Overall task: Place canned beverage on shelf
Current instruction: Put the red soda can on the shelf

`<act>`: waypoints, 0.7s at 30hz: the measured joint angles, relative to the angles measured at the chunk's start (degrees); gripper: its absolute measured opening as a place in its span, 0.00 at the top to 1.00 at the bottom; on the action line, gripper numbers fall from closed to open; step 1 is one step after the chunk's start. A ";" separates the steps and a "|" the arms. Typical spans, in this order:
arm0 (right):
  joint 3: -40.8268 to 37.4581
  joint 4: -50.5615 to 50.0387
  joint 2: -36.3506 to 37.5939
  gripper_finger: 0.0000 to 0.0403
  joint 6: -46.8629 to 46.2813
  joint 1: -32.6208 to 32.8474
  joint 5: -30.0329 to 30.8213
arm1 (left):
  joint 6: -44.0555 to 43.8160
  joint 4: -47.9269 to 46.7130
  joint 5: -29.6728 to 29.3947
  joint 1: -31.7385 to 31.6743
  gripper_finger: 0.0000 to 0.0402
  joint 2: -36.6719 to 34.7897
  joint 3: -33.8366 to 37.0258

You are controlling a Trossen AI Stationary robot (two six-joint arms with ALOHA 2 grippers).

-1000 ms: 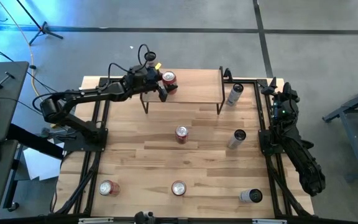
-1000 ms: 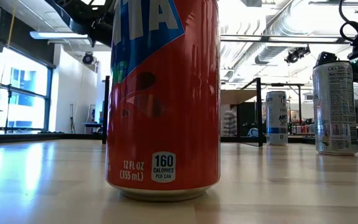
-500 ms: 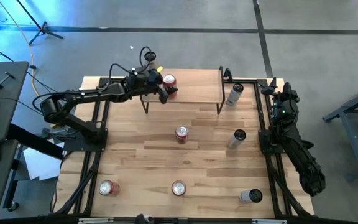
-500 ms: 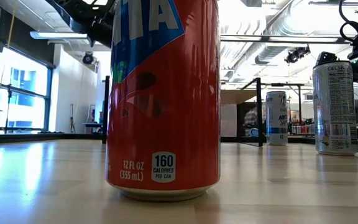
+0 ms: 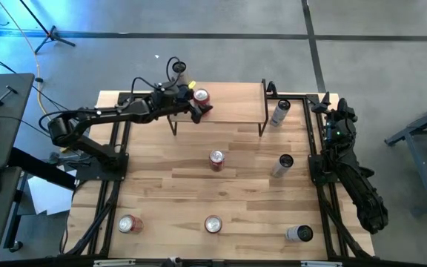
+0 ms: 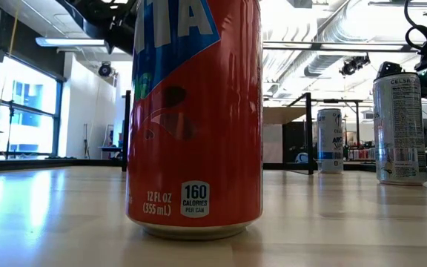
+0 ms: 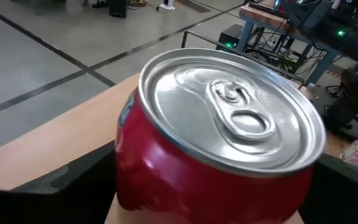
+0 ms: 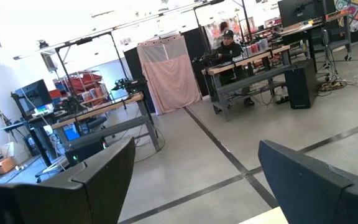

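Red can sitting on the shelf between spread fingers

The left gripper (image 5: pixel 201 104) is hovering over the low shelf with the light wooden top board and thin black legs (image 5: pixel 232 104), its dark fingers (image 7: pixel 79 177) standing apart on either side of the red aluminium drink can with the silver pull-tab lid (image 7: pixel 219 134). The can is standing upright on the board near its left end, between the fingers, which are spread wide and not clamping it. The right gripper (image 8: pixel 191 177) is waiting, mostly open and empty, at the table's right edge, well apart from the shelf
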State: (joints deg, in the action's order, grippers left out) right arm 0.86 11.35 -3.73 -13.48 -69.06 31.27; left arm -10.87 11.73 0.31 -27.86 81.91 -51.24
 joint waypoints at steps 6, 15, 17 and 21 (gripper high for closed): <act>0.01 -0.02 0.01 0.19 -0.01 0.00 0.00 | 0.00 0.17 -4.44 2.90 0.01 -0.24 0.00; 0.02 -0.01 0.00 0.19 -0.01 -0.01 0.00 | 0.50 0.20 -21.83 8.88 0.00 -0.55 0.00; 0.02 -0.02 0.01 0.19 0.00 -0.01 0.00 | 0.33 0.13 -24.31 10.02 0.00 -0.55 0.00; 0.02 0.00 0.00 0.19 -0.01 -0.02 0.00 | -2.86 -0.30 -28.30 12.37 0.00 -0.55 0.00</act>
State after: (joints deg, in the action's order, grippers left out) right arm 0.88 11.35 -3.73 -13.50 -69.08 31.27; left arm -13.73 11.43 -27.99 -15.49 81.36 -51.24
